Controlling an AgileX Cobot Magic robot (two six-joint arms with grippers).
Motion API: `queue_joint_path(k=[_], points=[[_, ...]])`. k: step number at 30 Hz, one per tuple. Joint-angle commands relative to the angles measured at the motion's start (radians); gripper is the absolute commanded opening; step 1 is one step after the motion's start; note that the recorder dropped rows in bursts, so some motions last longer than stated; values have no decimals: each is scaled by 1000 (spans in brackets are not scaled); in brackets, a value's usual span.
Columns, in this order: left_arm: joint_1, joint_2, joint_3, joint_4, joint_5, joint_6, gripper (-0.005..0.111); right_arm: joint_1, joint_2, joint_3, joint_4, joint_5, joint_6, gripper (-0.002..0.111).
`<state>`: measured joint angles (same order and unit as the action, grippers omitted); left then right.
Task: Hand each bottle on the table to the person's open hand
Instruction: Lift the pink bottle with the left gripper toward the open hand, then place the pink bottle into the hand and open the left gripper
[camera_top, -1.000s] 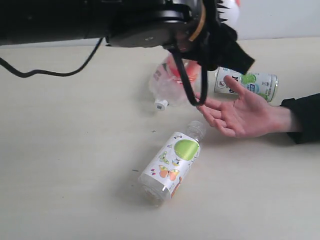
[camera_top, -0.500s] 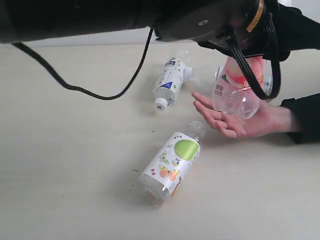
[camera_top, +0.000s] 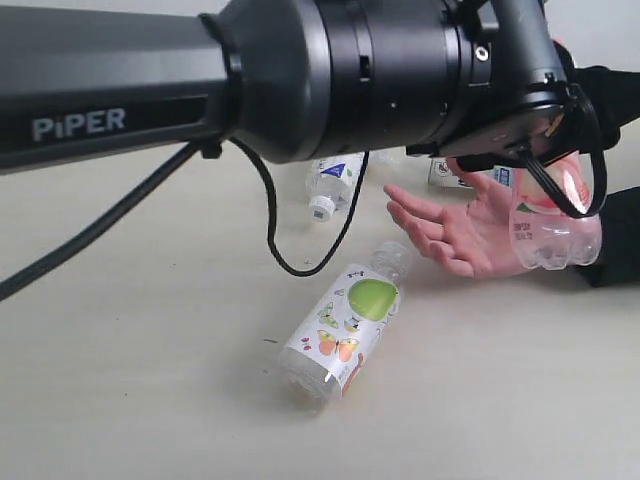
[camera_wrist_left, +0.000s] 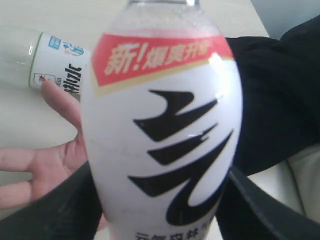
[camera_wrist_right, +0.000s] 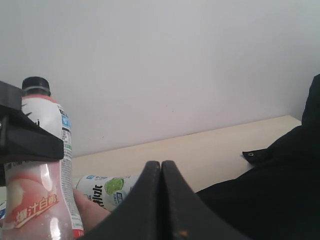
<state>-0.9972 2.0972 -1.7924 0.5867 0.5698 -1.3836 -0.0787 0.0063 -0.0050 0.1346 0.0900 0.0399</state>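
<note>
Peach drink bottle (camera_top: 553, 225) upright, clamped in my left gripper (camera_top: 545, 150) over the person's open hand (camera_top: 462, 232), near the wrist; contact unclear. My right gripper (camera_wrist_right: 161, 200): jaws pressed together, empty. Butterfly-label bottle (camera_top: 340, 335), blue-label bottle (camera_top: 330, 185) and lime-label bottle (camera_wrist_right: 107, 189) lie on the table (camera_top: 150, 350).

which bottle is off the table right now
The pink peach-label bottle, held upright in the left jaws by the person's hand; the butterfly-label bottle and blue-label bottle lie on their sides on the table.

The arm (camera_top: 300, 80) hides most of the blue-labelled bottle (camera_top: 322, 190) and, seemingly, the neck of the pink bottle (camera_top: 550, 237).
</note>
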Motion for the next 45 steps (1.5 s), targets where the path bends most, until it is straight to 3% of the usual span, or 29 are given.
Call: queue_joint_path(k=[1,12,45], points=[[31,39,-9,-37,-15,-10,0,1,-6,5,1,-3,-1,0],[69,98,-9,-191,-1,148,14,1,-6,5,1,-3,-1,0],[100,139,-9,-203,8,150,14,1,-6,5,1,-3,-1,0]])
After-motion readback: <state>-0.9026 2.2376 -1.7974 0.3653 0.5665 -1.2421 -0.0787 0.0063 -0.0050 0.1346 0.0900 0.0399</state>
